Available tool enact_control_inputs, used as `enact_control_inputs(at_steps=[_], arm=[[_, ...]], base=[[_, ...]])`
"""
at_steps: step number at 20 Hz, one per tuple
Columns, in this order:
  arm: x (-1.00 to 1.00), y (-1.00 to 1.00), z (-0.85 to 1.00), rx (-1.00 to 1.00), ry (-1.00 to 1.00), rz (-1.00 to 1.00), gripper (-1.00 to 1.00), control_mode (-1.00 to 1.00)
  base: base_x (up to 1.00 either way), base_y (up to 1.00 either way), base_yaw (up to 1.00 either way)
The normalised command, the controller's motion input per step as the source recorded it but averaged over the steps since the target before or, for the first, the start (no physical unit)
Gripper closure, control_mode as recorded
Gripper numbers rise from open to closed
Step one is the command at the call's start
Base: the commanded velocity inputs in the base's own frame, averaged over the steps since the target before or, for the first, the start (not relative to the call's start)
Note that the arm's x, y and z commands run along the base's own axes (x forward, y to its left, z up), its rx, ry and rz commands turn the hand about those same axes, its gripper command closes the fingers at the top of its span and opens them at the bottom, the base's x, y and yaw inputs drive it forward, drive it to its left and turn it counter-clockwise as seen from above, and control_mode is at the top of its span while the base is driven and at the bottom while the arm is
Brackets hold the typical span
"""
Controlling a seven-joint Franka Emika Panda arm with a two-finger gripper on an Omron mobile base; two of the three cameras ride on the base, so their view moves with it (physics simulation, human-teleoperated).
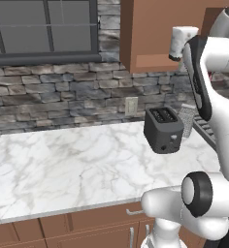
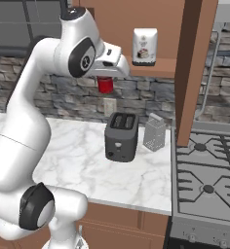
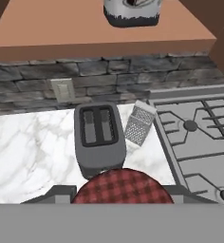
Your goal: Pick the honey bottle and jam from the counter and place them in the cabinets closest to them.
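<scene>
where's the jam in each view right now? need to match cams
Left base view: cannot make it out; the arm covers that side.
Right base view: jam hangs in the gripper, upper centre-left, below the cabinet shelf.
Hand view: red checked lid at bottom centre.
Shared landmark: toaster, on the counter.

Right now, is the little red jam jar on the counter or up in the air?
Up in the air: the jam hangs in the shut gripper, above the toaster.

red jam (image 2: 105, 85), dark grey toaster (image 2: 121, 136), white grey-veined counter (image 1: 77, 164)
</scene>
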Motion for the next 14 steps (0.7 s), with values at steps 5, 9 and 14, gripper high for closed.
enact_control_inputs(at_steps=[5,9,14], arm=[[0.00,0.03,0.32,0.00,-0.08,0.00,1.00,-1.00],[0.00,0.07,0.25,0.00,-0.09,0.00,1.00,-1.00],[0.00,0.04,0.09,0.00,-0.16,0.00,1.00,-1.00]], base=[[0.00,0.00,0.00],[0.00,0.00,0.00],[0.00,0.00,0.00]])
